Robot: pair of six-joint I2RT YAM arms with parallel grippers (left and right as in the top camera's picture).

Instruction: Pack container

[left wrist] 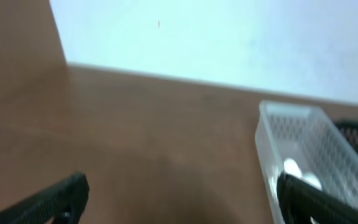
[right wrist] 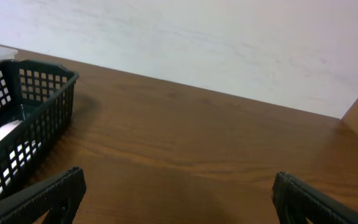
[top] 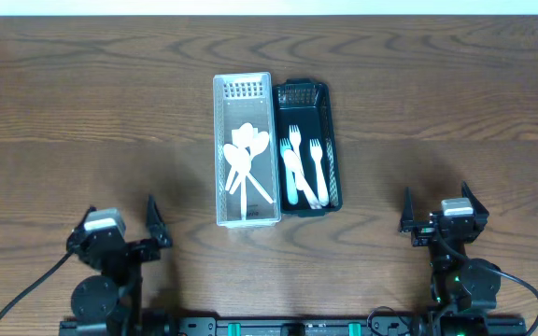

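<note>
A clear plastic basket (top: 219, 140) at the table's middle holds several white spoons (top: 243, 157). Touching its right side, a black mesh basket (top: 333, 149) holds several pale forks (top: 303, 170). My left gripper (top: 121, 211) is moving in the air near the front left, open and empty, well apart from the baskets. In the left wrist view it (left wrist: 182, 194) faces bare wood, with the clear basket (left wrist: 303, 143) and a spoon (left wrist: 291, 167) at the right. My right gripper (top: 435, 201) sits at the front right, open and empty. In the right wrist view it (right wrist: 179, 190) has the black basket (right wrist: 36, 106) to its left.
The brown wooden table (top: 82, 112) extends wide on both sides of the baskets. A pale wall (right wrist: 197, 43) runs along the table's far edge. The arm bases and cables (top: 288, 327) line the front edge.
</note>
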